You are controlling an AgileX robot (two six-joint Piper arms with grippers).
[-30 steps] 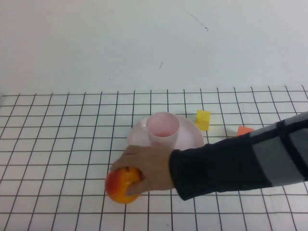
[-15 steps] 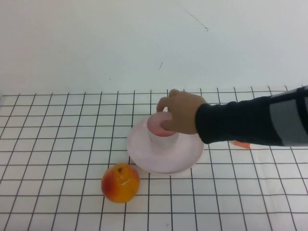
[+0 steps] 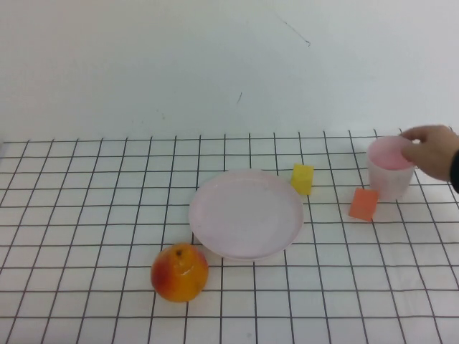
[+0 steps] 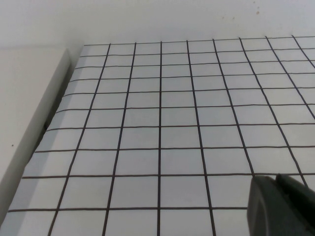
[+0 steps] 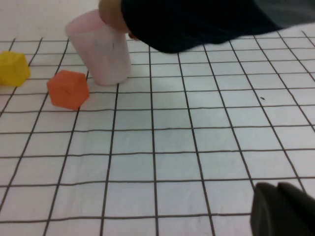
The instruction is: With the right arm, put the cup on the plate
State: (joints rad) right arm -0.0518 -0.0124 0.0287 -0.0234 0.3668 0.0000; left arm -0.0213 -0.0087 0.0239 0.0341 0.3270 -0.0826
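Observation:
The pale pink plate [image 3: 246, 213] lies bare at the middle of the gridded table. The pale pink cup [image 3: 391, 172] stands upright on the table at the far right, off the plate, with a bare human hand [image 3: 430, 150] on its rim. The cup also shows in the right wrist view [image 5: 101, 49], far from my right gripper [image 5: 277, 186], which is shut and empty low over the grid. My left gripper [image 4: 275, 178] is shut and empty over bare grid. Neither arm shows in the high view.
An orange cube [image 3: 363, 203] sits just left of the cup, and a yellow cube [image 3: 303, 178] sits by the plate's far right rim. An orange-red fruit [image 3: 179, 272] lies in front of the plate's left side. A dark sleeve [image 5: 197, 19] reaches over the cup.
The human hand let go of the fruit, took the cup off the plate and carried it to the far right of the table. The orange cube now shows beside the cup.

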